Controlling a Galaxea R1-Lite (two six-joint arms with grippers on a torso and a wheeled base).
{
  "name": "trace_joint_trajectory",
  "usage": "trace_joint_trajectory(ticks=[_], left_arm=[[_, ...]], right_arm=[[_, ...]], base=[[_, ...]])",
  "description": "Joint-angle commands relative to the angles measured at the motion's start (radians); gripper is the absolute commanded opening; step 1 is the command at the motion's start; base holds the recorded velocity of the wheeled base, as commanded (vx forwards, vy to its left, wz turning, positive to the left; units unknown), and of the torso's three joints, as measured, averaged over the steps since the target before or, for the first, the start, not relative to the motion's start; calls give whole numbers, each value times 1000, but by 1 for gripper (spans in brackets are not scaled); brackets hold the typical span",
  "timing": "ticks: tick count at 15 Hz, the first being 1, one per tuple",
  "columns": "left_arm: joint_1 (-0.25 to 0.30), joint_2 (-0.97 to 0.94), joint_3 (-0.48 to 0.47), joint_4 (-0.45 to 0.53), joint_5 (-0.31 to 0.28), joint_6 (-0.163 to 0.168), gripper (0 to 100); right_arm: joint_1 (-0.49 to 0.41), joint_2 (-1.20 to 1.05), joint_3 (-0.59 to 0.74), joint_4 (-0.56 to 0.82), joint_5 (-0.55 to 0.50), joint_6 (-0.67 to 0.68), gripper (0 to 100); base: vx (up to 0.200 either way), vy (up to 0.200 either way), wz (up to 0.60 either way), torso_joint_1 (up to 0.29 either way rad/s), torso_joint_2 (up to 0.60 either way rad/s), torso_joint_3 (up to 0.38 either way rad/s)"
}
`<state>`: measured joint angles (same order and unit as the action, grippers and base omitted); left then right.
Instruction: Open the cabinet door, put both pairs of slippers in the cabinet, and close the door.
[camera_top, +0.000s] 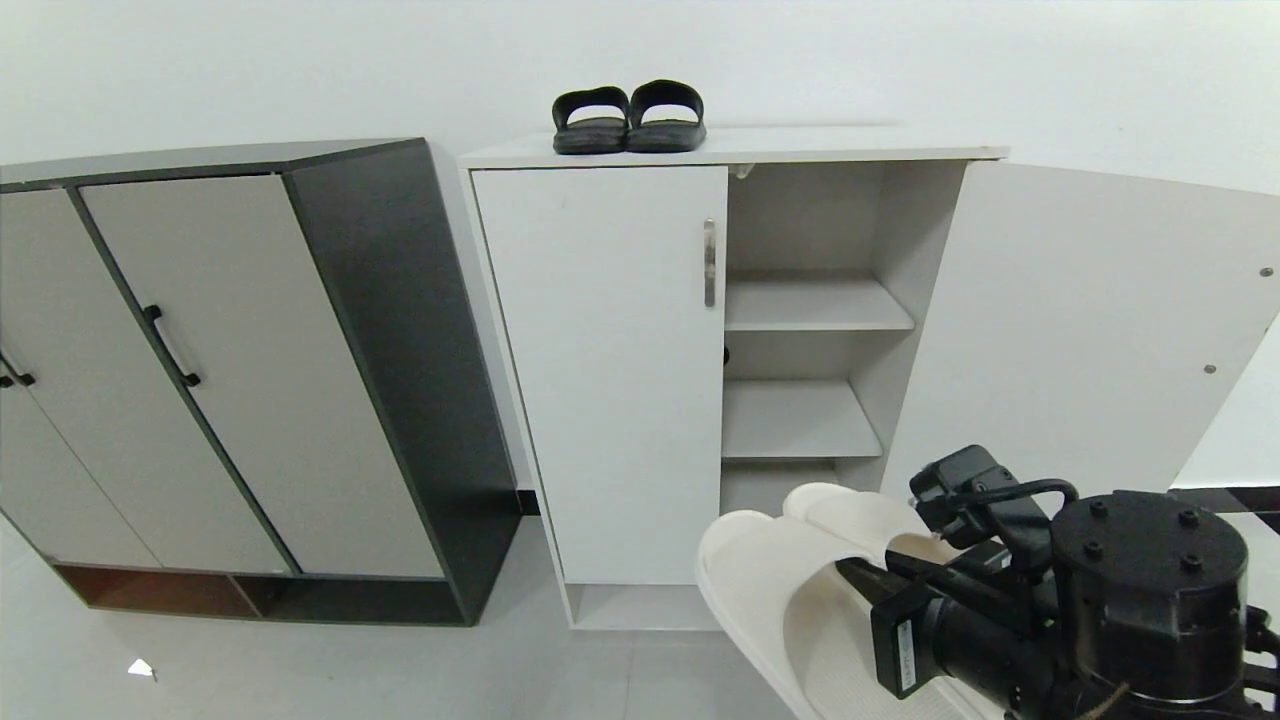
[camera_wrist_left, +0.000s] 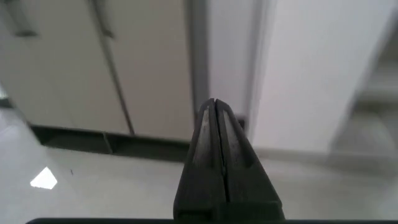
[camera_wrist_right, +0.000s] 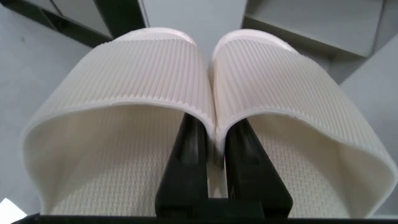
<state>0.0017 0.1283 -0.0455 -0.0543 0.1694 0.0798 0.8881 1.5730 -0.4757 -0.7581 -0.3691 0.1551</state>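
The pair of cream ribbed slide slippers (camera_top: 790, 570) hangs off the floor, side by side, just in front of the lower part of the tall white wooden cabinet (camera_top: 600, 400), with the toes toward its open right half. The right hand (camera_wrist_right: 214, 134) is clenched on them. Its two black fingers (camera_wrist_right: 186, 162) run in under the straps, one inside each slipper, and pinch the touching inner edges between them.

The second pair, black rubber slide slippers (camera_top: 629, 118), sits on the cabinet's flat white top (camera_top: 850, 148), towards its left end, heels facing out.

The cabinet's right door (camera_top: 1080, 330) is swung wide, baring two white shelves (camera_top: 815, 305) with nothing on them. The left door is shut, and its slim metal handle (camera_top: 709, 262) stands upright at the inner edge.

The left hand (camera_wrist_left: 215, 124) is clenched on nothing, its dark fingers pressed flat together. It points at the strip where the white cabinet meets its neighbour, above the pale tiled floor (camera_top: 350, 670).

That neighbour is a grey-fronted cabinet with a black frame (camera_top: 250, 380) and black handles. It stands to the left of the white one, with its doors shut.
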Motion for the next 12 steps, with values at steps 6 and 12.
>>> trace_joint_trajectory(ticks=[6,12], left_arm=[[1,-128,46,54,-211,-18,0],[1,-128,46,54,-197,-61,0]], right_arm=[[17,5,23,-30,6,0,0],[17,71,-24,-40,-2,41,0]], base=[[0,0,0,0,0,0],[0,0,0,0,0,0]])
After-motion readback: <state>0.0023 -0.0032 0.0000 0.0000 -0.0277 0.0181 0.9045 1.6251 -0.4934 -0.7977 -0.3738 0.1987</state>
